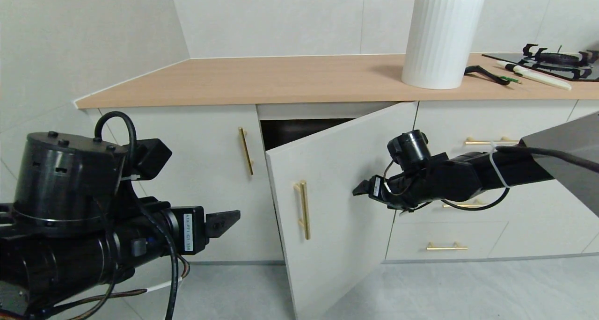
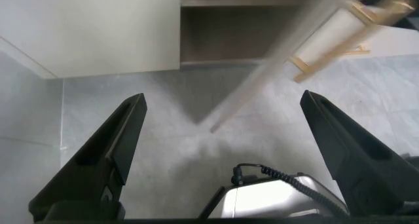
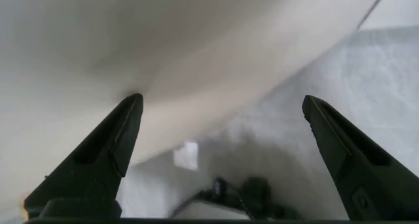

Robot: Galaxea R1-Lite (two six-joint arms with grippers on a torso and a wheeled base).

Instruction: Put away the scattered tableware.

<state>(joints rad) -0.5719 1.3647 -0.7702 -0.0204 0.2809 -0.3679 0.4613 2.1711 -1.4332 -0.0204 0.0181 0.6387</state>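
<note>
The white door (image 1: 337,193) of the cupboard stands part way open. Its free edge, the one with the gold handle (image 1: 303,210), sticks out into the room. A dark gap (image 1: 299,130) shows behind its top edge.

The right gripper (image 1: 362,189) is just beside the front of the door, past the handle. Its fingers (image 3: 111,152) are spread wide and hold nothing. I cannot tell if it touches the door.

The left gripper (image 1: 229,217) is low down, well away from the door's edge. Bare floor (image 1: 444,287) lies under it. Its fingers (image 2: 111,152) are spread wide too, with nothing between them.

Up on the counter (image 1: 257,79) stands a tall white pot (image 1: 442,39), near the front edge. Just beside it lie a black tool (image 1: 486,74) and a long white tool (image 1: 538,75), next to the stove (image 1: 557,58).
</note>
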